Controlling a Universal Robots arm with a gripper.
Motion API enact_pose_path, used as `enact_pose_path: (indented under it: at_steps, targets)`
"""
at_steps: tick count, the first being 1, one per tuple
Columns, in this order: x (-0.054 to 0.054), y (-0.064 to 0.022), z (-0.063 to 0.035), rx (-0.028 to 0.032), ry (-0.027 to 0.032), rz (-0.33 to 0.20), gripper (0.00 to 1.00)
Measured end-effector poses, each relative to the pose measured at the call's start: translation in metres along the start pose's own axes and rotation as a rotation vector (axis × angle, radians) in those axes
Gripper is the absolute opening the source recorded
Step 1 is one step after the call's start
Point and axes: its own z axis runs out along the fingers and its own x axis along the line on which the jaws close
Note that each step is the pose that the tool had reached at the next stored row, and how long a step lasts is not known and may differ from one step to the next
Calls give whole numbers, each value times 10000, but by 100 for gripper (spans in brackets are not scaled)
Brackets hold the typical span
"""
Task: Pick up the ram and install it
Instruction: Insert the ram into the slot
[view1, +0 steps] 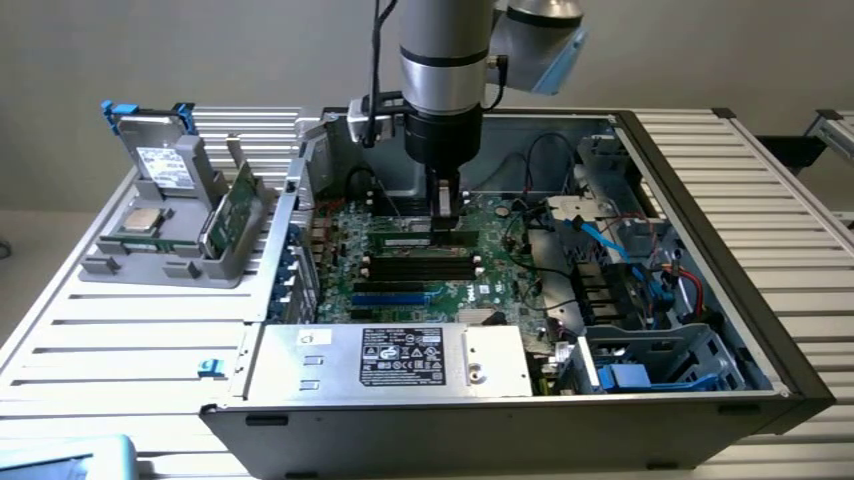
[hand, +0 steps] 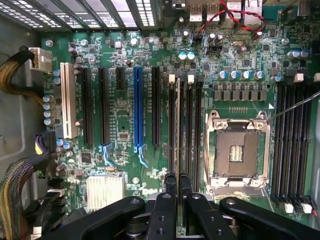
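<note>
Fingers (hand: 170, 186) drawn close together, pinching the ram (hand: 178, 125); only the thin board separates the two pads. Gripper (view1: 447, 212) hangs straight down from the arm (view1: 441, 60) into the open computer case (view1: 747, 300).

Ram position: in the wrist view it is edge-on, running straight out from between the fingertips, in line with the black memory slots (hand: 190, 125) under the fingers. In the exterior view it is a green strip standing on its long edge, just under the fingertips and right above the slot bank. Cannot tell whether its lower edge sits in a slot or just over one.

Beside the fingers on one side: open CPU socket (hand: 237, 150) with metal frame, and beyond it a second bank of memory slots (hand: 292, 135). On the other side: black expansion slots, then a blue slot (hand: 137, 110), with a white slot (hand: 65, 100) farthest off.

Well apart from the fingers, outside the case at the exterior view's left: grey holder (view1: 160, 265) with other parts standing in it. Labelled power supply box (view1: 400, 360) lies between the fingers and the case's front wall.
</note>
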Motion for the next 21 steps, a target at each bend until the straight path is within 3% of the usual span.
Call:
enact_pose_path:
  at_steps: [8, 12, 13, 16, 21]
  targets:
    - [-4, 5, 146, 0, 11, -15, 14]
    - [-4, 6, 159, -4, 23, -27, 14]
    - [-5, 5, 164, -2, 36, -30, 14]
    - [-10, 6, 171, 1, 184, -85, 14]
    - [-12, 8, 207, 2, 159, -119, 14]
